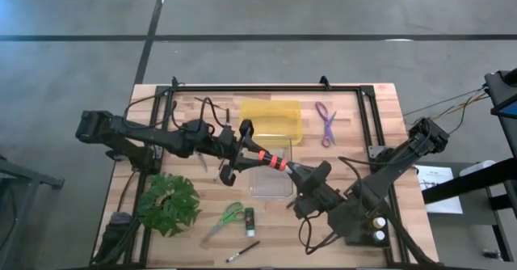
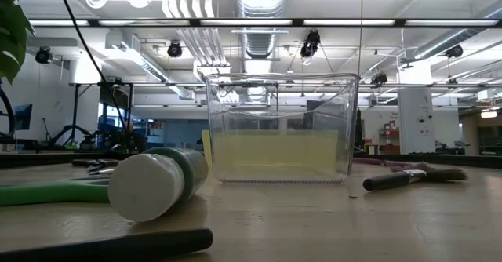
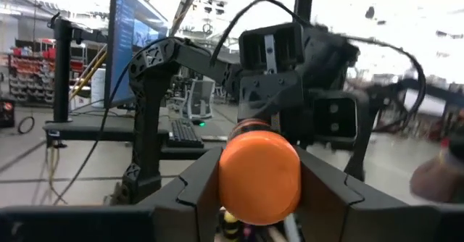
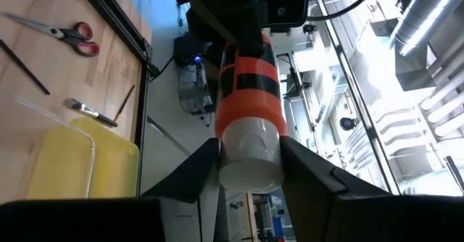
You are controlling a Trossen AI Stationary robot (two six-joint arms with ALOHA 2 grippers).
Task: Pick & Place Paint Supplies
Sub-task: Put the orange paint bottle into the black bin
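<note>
An orange paint bottle hung in the air over the middle of the table, lying nearly level and stretched between the two arms, high above the clear container that sat at six o'clock from the yellow bin. The left gripper had its fingers clamped on the orange bottom end; the right gripper had its fingers pressed against the white cap end, though how firm that second hold was I could not tell.

To my eye the bottle looked light and rigid, a smooth plastic cylinder with a glossy label, so slippery rather than fragile. Round sides invite rolling between flat fingers, so the safest hold seemed to be square across the body, fingers well past the widest part, not on the cap alone, which might twist.

The left arm reached in from nine o'clock, stretched long and high, wrist level, gripper pointing toward three. The right arm came up from about four o'clock, forearm angled toward ten, its gripper meeting the bottle head-on.

Left on the table were purple scissors at one o'clock, green scissors and a white-capped green bottle near six, a thin brush beyond them, and the leafy plant at seven.
</note>
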